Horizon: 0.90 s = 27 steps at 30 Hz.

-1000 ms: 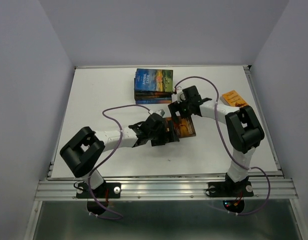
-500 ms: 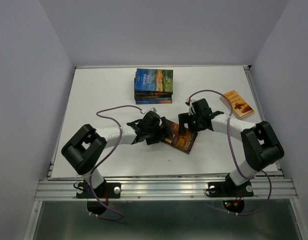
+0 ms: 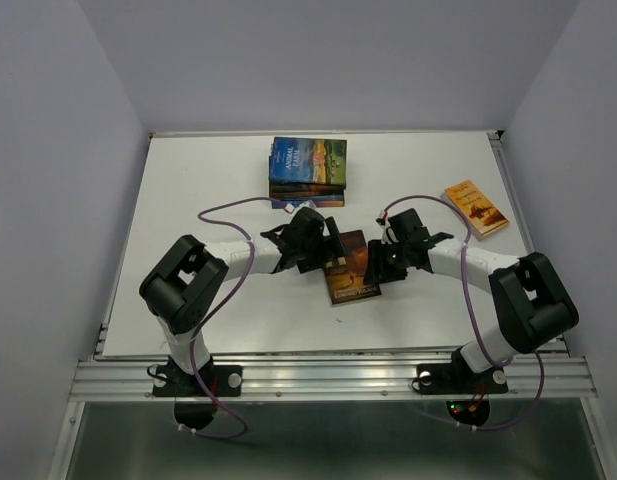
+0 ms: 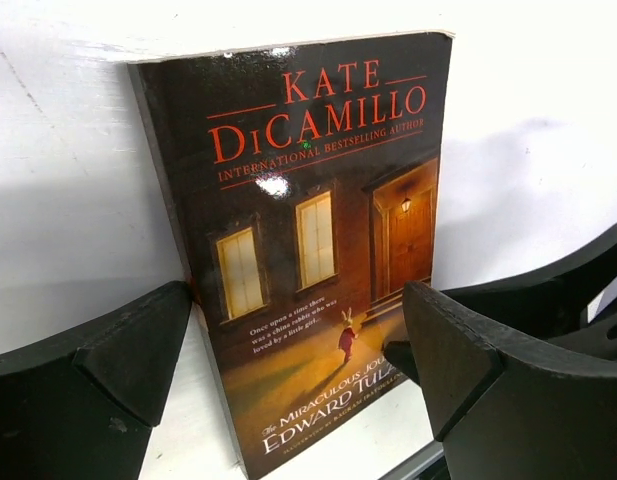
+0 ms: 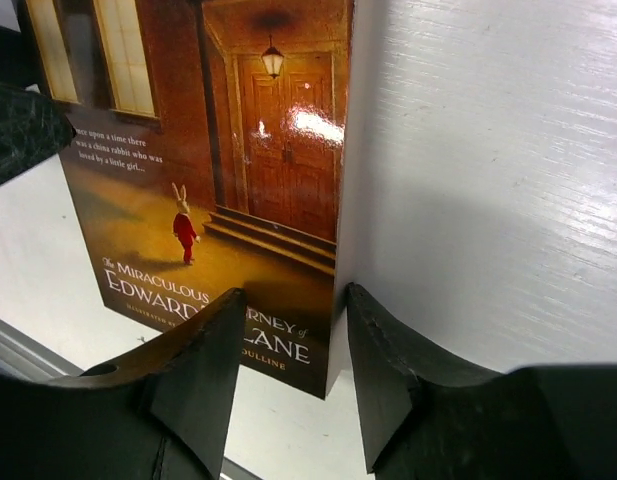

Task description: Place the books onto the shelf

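Note:
A dark brown book lies on the white table between both arms. My left gripper faces its spine side, open wide, fingers either side of the cover without touching. My right gripper is half-narrowed and straddles the book's lower right corner. One finger is over the cover, the other beside the page edge, with a gap left. More books sit stacked at the back. An orange book lies at the right. The shelf is out of view.
Grey walls close in the table on three sides. A metal rail runs along the near edge by the arm bases. Purple cables loop over the table near both arms.
My right arm swung down from beside the stack to the book's right edge and its jaws narrowed by about half. The book slid left and turned. My left gripper moved toward the back, still open.

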Each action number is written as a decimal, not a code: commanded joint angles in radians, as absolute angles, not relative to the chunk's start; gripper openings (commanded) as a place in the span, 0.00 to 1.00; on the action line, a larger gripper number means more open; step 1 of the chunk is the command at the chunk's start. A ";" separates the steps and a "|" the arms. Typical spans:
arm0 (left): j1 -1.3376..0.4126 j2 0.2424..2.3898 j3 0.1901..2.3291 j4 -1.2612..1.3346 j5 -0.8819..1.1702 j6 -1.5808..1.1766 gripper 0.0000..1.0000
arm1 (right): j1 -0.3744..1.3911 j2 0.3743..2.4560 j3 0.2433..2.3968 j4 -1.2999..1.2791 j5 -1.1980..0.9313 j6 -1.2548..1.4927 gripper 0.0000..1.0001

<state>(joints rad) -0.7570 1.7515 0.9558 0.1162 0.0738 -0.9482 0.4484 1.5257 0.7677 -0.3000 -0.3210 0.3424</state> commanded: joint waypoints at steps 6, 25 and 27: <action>-0.791 1.706 0.801 0.538 0.437 -0.966 0.99 | 0.468 1.594 0.692 -0.244 -0.389 0.440 0.45; -0.807 1.710 0.813 0.649 0.632 -0.916 0.86 | 0.468 1.563 0.670 -0.192 -0.345 0.512 0.42; -0.807 1.704 0.848 0.508 0.583 -0.853 0.67 | 0.468 1.557 0.661 -0.192 -0.336 0.525 0.43</action>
